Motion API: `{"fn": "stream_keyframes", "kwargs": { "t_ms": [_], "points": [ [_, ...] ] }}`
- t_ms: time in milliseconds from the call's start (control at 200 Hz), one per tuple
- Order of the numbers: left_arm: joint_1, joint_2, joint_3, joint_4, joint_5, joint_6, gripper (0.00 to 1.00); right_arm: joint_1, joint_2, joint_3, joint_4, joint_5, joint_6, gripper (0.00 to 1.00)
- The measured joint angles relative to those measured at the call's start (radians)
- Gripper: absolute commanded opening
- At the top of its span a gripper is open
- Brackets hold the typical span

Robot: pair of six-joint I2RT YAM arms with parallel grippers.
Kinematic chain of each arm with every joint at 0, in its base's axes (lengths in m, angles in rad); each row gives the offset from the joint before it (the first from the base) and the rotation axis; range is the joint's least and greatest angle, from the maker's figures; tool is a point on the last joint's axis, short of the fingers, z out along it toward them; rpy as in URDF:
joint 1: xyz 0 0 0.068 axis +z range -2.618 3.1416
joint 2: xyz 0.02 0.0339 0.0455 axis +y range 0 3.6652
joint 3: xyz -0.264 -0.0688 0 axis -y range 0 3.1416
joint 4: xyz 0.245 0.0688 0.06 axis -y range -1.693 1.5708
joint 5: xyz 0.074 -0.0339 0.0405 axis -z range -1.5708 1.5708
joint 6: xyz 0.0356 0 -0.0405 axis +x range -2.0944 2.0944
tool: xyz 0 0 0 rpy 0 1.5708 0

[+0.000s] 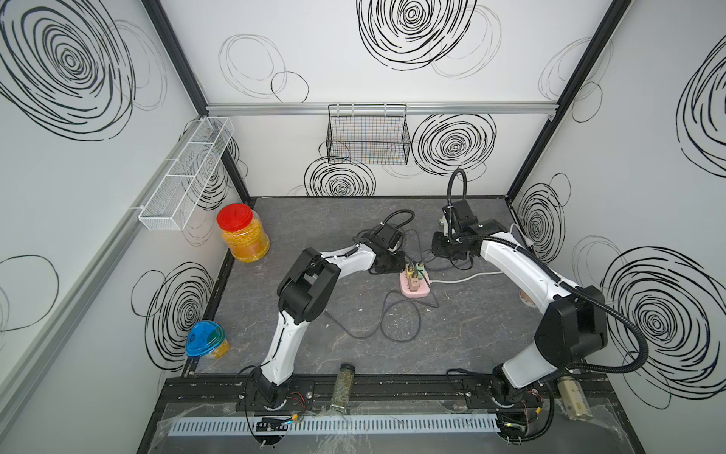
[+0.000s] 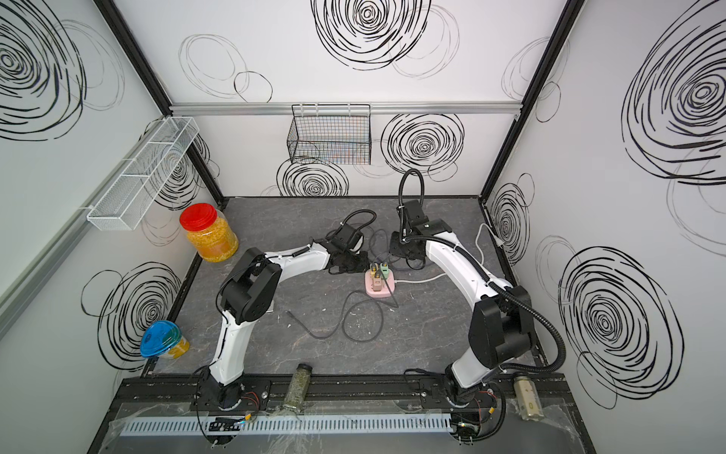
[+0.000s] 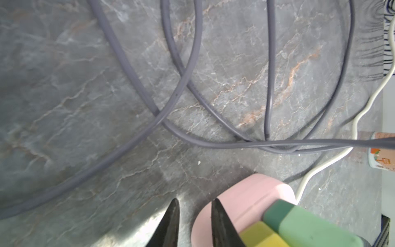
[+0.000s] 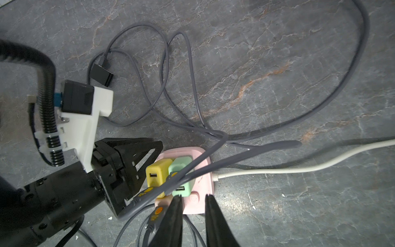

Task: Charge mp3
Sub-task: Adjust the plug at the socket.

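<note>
- Centre of the frame in both top views: a rounded pink plastic power strip (image 1: 415,285) lying on the grey marbled tabletop (image 1: 471,334), with my two arms meeting over it.
- My left pincer (image 3: 195,203) is slightly parted and grasps nothing. Bare table shows between its dark tips, which sit just beside the strip's edge.
- My right pincer (image 4: 192,197) is also narrowly parted, with nothing between its tips (the strip's corner shows through the gap).
- A yellow block charger (image 4: 157,174) and a mint-green block charger (image 4: 181,177) stand side by side in the strip.
- The small black rectangular mp3 player (image 4: 100,74) lies flat on the table just beyond my left wrist's white camera mount (image 4: 85,119), well apart from the strip. A grey plug meets one end of it, but I cannot tell whether it is seated.
- Loose grey cables (image 4: 192,85) loop across the table between the player and the strip, and one is draped over the chargers.
- A white lead (image 1: 467,279) runs from the strip toward the right of the frame.
</note>
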Motion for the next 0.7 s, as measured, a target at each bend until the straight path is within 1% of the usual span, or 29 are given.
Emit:
{"fn": "stream_keyframes", "kwargs": {
  "t_ms": [160,265,365,565,696],
  "points": [
    [0.041,-0.099,-0.098,0.047,0.035,-0.013,0.34,0.014,-0.003,-0.069,0.025,-0.031,0.000,0.20],
    [0.057,-0.157,-0.101,0.056,0.052,0.001,0.36,0.040,-0.003,-0.122,0.050,-0.046,0.005,0.20],
    [0.049,-0.198,-0.093,0.052,0.055,0.032,0.36,0.063,-0.001,-0.161,0.098,-0.069,0.008,0.20],
    [0.021,-0.213,-0.093,0.030,0.060,0.064,0.36,0.072,0.023,-0.174,0.190,-0.094,0.008,0.19],
    [0.017,-0.213,-0.093,0.021,0.066,0.064,0.35,0.071,0.031,-0.174,0.212,-0.092,0.007,0.18]
  ]
}}
